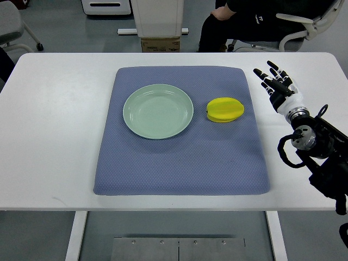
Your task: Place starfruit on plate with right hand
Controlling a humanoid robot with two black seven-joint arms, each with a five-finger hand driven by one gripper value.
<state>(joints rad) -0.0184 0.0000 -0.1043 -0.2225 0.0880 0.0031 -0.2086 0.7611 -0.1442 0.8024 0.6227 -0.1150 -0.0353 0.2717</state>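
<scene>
Top view shows you the yellow ridged starfruit (225, 110) on the blue-grey cloth mat (179, 163), just right of the pale green round plate (157, 111), long axis left-right. Your right hand (276, 86), fingers spread and empty, has it at eight o'clock.

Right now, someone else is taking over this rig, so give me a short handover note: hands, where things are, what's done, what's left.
Right hand: open, fingers spread, holding nothing, over the bare table right of the blue mat.
Left hand: not in view.
Starfruit: lying on the mat, just right of the plate, apart from it.
Plate: empty, on the mat.
Done: nothing yet.
Left: reach for the starfruit, grasp it, set it on the plate.
</scene>
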